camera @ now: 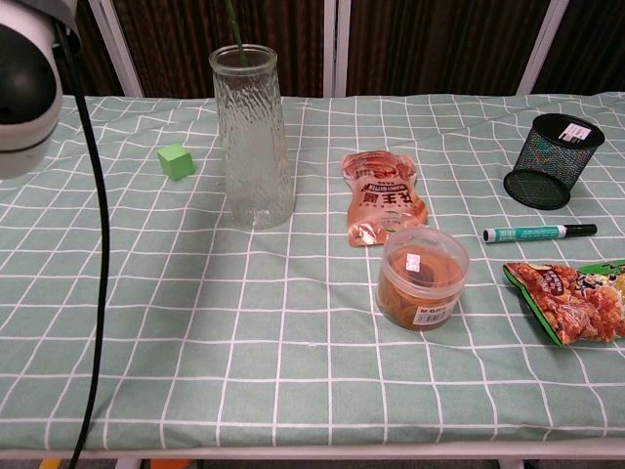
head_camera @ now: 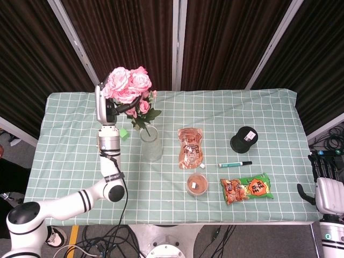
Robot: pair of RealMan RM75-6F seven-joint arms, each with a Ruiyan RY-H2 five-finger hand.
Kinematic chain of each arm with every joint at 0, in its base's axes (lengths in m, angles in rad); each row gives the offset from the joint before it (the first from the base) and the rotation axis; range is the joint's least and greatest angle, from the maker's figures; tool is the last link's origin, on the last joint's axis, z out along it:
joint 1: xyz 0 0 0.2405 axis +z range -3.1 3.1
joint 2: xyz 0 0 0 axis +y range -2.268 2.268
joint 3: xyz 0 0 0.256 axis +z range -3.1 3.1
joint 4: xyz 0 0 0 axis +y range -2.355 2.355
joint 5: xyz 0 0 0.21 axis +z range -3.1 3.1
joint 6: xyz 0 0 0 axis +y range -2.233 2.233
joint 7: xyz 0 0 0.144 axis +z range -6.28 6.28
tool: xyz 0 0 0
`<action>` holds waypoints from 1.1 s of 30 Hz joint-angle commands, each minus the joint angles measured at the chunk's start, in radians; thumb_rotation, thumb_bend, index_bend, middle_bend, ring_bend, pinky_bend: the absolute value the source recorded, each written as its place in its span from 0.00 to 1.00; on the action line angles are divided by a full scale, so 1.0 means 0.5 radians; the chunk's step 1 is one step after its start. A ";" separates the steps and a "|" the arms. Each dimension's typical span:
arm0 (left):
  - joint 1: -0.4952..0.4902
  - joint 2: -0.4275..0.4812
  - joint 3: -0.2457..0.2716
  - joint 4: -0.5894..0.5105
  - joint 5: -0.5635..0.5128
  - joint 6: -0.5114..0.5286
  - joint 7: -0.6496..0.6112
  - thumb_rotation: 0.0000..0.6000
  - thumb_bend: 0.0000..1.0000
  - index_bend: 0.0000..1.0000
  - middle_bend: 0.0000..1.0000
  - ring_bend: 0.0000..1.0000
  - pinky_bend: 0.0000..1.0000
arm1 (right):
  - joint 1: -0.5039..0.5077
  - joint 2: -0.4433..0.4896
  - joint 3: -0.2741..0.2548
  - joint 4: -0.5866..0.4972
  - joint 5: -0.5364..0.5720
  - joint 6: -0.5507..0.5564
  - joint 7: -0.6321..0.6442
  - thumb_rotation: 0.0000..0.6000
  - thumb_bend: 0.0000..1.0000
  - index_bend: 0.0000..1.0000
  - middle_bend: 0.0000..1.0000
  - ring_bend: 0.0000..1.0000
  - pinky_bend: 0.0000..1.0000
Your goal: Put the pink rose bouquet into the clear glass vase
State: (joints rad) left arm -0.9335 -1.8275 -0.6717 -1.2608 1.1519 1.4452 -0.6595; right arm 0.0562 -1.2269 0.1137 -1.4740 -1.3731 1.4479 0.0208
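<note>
The pink rose bouquet (head_camera: 129,86) is held up by my left hand (head_camera: 109,111), which grips its stems just left of the clear glass vase (head_camera: 151,143). The green stem (camera: 232,24) slants down to the vase's mouth; whether its tip is inside I cannot tell. In the chest view the ribbed vase (camera: 252,137) stands upright left of centre, and only the stem and part of my left arm (camera: 24,78) show. My right hand (head_camera: 327,188) hangs off the table's near right corner, fingers apart, holding nothing.
A small green cube (camera: 176,160) lies left of the vase. To its right are an orange pouch (head_camera: 191,148), a lidded jar (head_camera: 197,184), a marker pen (head_camera: 235,164), a snack bag (head_camera: 245,188) and a black mesh cup (head_camera: 244,138).
</note>
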 commanded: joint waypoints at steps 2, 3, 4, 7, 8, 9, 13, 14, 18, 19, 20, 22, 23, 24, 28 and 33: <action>-0.002 -0.073 0.068 0.143 0.071 0.019 -0.078 1.00 0.18 0.42 0.41 0.38 0.49 | 0.001 -0.001 0.004 0.004 0.005 -0.003 0.003 1.00 0.25 0.00 0.00 0.00 0.00; 0.006 -0.087 0.091 0.163 0.092 0.031 -0.089 1.00 0.18 0.42 0.41 0.38 0.49 | 0.002 -0.003 0.003 0.008 0.008 -0.008 0.005 1.00 0.25 0.00 0.00 0.00 0.00; 0.014 -0.099 0.112 0.176 0.109 0.042 -0.095 1.00 0.18 0.42 0.41 0.38 0.49 | 0.003 -0.005 0.003 0.011 0.011 -0.013 0.006 1.00 0.25 0.00 0.00 0.00 0.00; 0.036 -0.143 0.188 0.244 0.166 0.068 -0.114 1.00 0.17 0.41 0.40 0.37 0.47 | 0.007 -0.016 -0.002 0.025 0.019 -0.035 0.007 1.00 0.25 0.00 0.00 0.00 0.00; 0.041 -0.159 0.207 0.265 0.180 0.072 -0.126 1.00 0.17 0.40 0.39 0.36 0.47 | 0.009 -0.018 -0.003 0.027 0.021 -0.041 0.007 1.00 0.25 0.00 0.00 0.00 0.00; 0.046 -0.178 0.226 0.293 0.199 0.080 -0.151 1.00 0.16 0.39 0.38 0.35 0.45 | 0.010 -0.020 -0.004 0.028 0.019 -0.042 0.007 1.00 0.25 0.00 0.00 0.00 0.00; 0.056 -0.235 0.266 0.371 0.259 0.116 -0.242 1.00 0.12 0.35 0.34 0.32 0.42 | 0.012 -0.022 0.001 0.032 0.022 -0.040 0.008 1.00 0.25 0.00 0.00 0.00 0.00; 0.061 -0.246 0.279 0.385 0.277 0.130 -0.254 1.00 0.12 0.35 0.34 0.32 0.41 | 0.012 -0.022 0.002 0.034 0.024 -0.043 0.009 1.00 0.25 0.00 0.00 0.00 0.00; 0.067 -0.297 0.344 0.501 0.379 0.200 -0.310 1.00 0.06 0.26 0.24 0.25 0.34 | 0.012 -0.025 0.000 0.040 0.028 -0.051 0.013 1.00 0.25 0.00 0.00 0.00 0.00; 0.068 -0.303 0.352 0.515 0.390 0.204 -0.324 1.00 0.04 0.22 0.20 0.22 0.31 | 0.012 -0.025 0.000 0.041 0.027 -0.050 0.014 1.00 0.25 0.00 0.00 0.00 0.00; 0.070 -0.306 0.355 0.521 0.398 0.206 -0.339 1.00 0.02 0.19 0.17 0.20 0.29 | 0.012 -0.025 0.000 0.041 0.027 -0.050 0.015 1.00 0.25 0.00 0.00 0.00 0.00; 0.075 -0.306 0.359 0.524 0.413 0.214 -0.362 1.00 0.01 0.16 0.13 0.18 0.26 | 0.012 -0.026 0.003 0.042 0.027 -0.047 0.018 1.00 0.25 0.00 0.00 0.00 0.00; 0.079 -0.303 0.362 0.520 0.419 0.217 -0.367 1.00 0.00 0.15 0.12 0.17 0.25 | 0.012 -0.025 0.004 0.043 0.028 -0.047 0.019 1.00 0.25 0.00 0.00 0.00 0.00; 0.084 -0.299 0.365 0.516 0.427 0.223 -0.364 1.00 0.00 0.15 0.12 0.17 0.25 | 0.012 -0.025 0.005 0.044 0.029 -0.047 0.020 1.00 0.25 0.00 0.00 0.00 0.00; 0.101 -0.286 0.376 0.496 0.447 0.234 -0.356 1.00 0.00 0.14 0.11 0.16 0.24 | 0.014 -0.026 0.004 0.042 0.024 -0.048 0.019 1.00 0.25 0.00 0.00 0.00 0.00; 0.120 -0.258 0.359 0.455 0.453 0.250 -0.339 1.00 0.00 0.14 0.11 0.16 0.24 | 0.015 -0.024 0.006 0.033 0.021 -0.044 0.013 1.00 0.25 0.00 0.00 0.00 0.00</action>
State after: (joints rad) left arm -0.8747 -1.9577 -0.4907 -1.0319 1.3773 1.5687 -0.8302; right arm 0.0637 -1.2386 0.1168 -1.4576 -1.3625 1.4264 0.0272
